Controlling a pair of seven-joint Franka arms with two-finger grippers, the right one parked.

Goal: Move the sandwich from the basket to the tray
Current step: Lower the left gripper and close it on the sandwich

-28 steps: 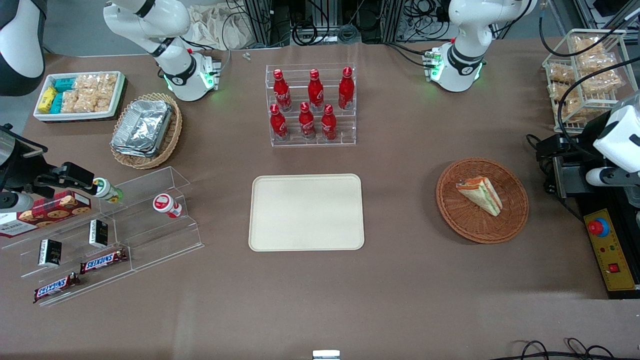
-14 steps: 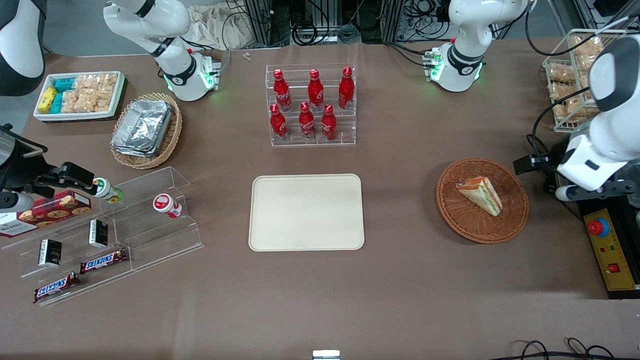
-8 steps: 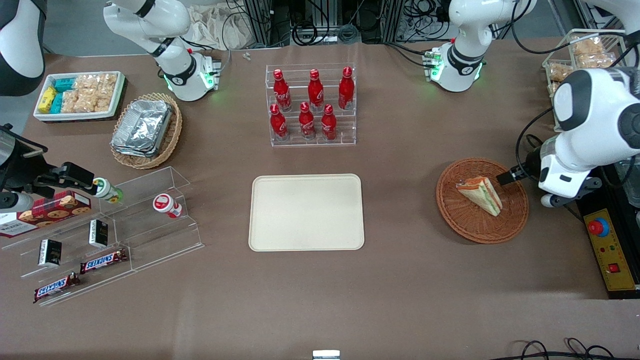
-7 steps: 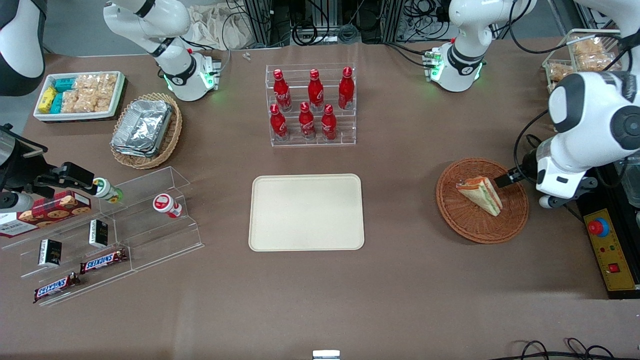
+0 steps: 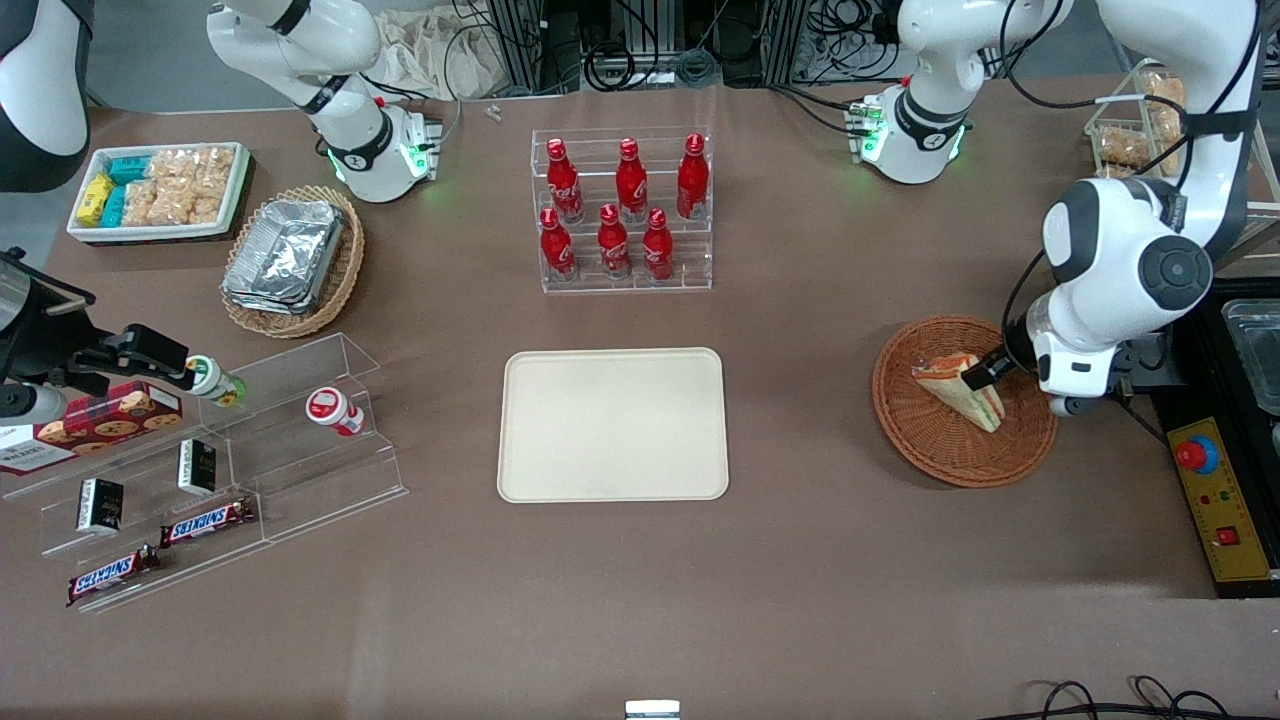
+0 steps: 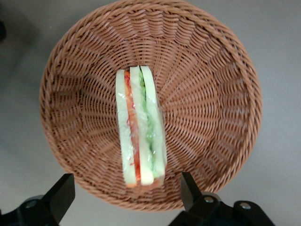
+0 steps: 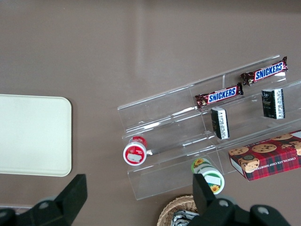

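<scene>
The sandwich lies inside the round reddish-brown basket, at the right of the front view, with its layered edge of white bread and green, orange and red filling facing upward. The basket rests on the brown table toward the working arm's end. The left arm's gripper is positioned directly above the sandwich, over the basket interior. In the left wrist view, the sandwich stands on edge across the middle of the basket, and the two black fingers are spread wide, one to each side of the sandwich end; neither finger contacts the bread, and the gripper holds nothing. The cream tray sits at the centre of the front view, well apart from the basket and toward the parked arm's end from it; its surface carries no items. Farther from the front camera than the tray, a clear stepped rack holds six red bottles. In the right wrist view, two rounded corners of the tray are visible beside a clear acrylic display stand.
</scene>
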